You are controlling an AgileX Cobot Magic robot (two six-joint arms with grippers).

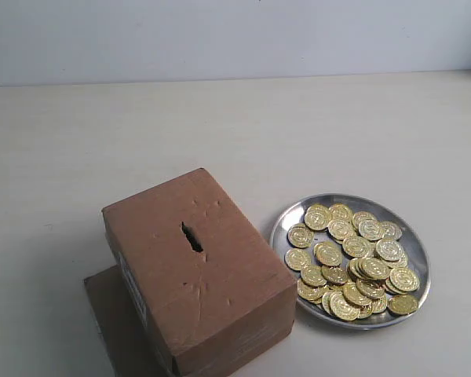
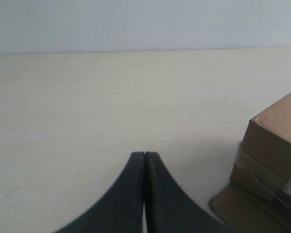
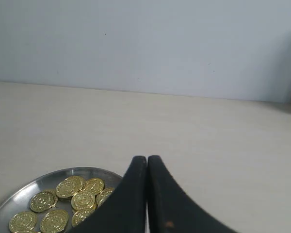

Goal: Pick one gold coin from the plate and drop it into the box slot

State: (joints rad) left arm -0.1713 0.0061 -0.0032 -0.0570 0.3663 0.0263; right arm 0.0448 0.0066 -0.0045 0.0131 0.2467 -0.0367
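The brown cardboard box [image 1: 200,271] stands front left in the exterior view, its dark ragged slot [image 1: 191,236] in the middle of the dented top. To its right lies the shiny silver plate [image 1: 290,216] holding several gold coins [image 1: 353,263]. Neither gripper shows in the exterior view. My left gripper [image 2: 145,155] is shut with nothing in it, over bare table, with a corner of the box [image 2: 274,145] to one side. My right gripper [image 3: 146,158] is shut and empty too, beside the plate [image 3: 48,178] and its coins [image 3: 82,199].
A flat brown cardboard sheet [image 1: 114,314] lies under the box and juts out at its left; the sheet [image 2: 242,213] shows in the left wrist view too. A pale wall [image 1: 235,35] rises behind the table's far edge.
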